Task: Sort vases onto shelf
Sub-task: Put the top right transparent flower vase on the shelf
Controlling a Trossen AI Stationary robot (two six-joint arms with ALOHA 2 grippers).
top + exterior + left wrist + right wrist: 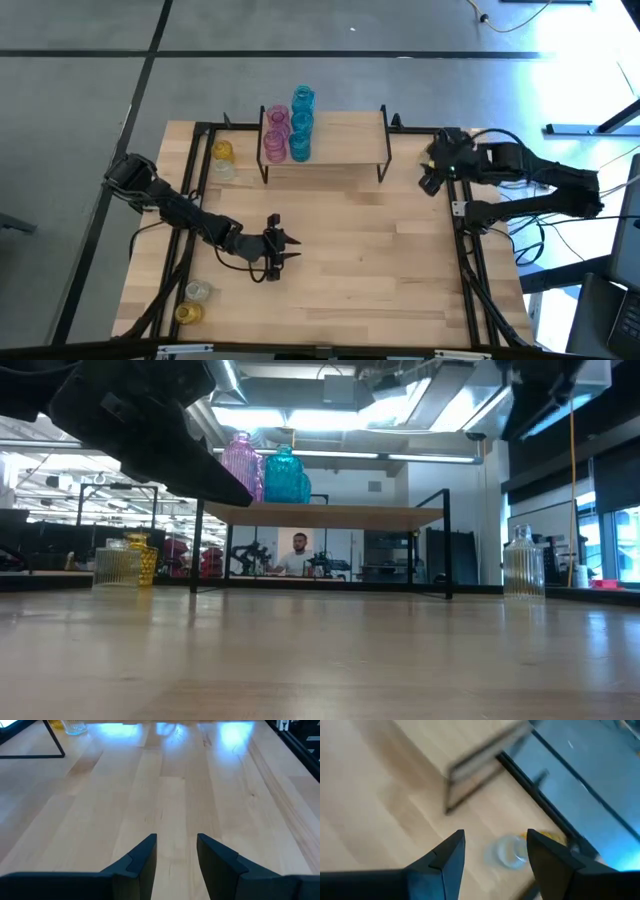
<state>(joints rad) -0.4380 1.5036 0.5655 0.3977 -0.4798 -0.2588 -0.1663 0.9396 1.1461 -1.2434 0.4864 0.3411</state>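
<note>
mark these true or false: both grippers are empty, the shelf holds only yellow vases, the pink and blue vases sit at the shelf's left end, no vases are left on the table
1. Both grippers are empty. True: the left gripper and right gripper are open, holding nothing.
2. The shelf holds only yellow vases. False: it holds pink vases and blue vases.
3. The pink and blue vases sit at the shelf's left end. True.
4. No vases are left on the table. False: yellow and clear vases stand near the left edge.

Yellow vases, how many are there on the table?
2. One yellow vase stands at the back left, just beside the shelf. The other yellow vase is at the front left corner of the table. More could be hidden under the arms.
</note>
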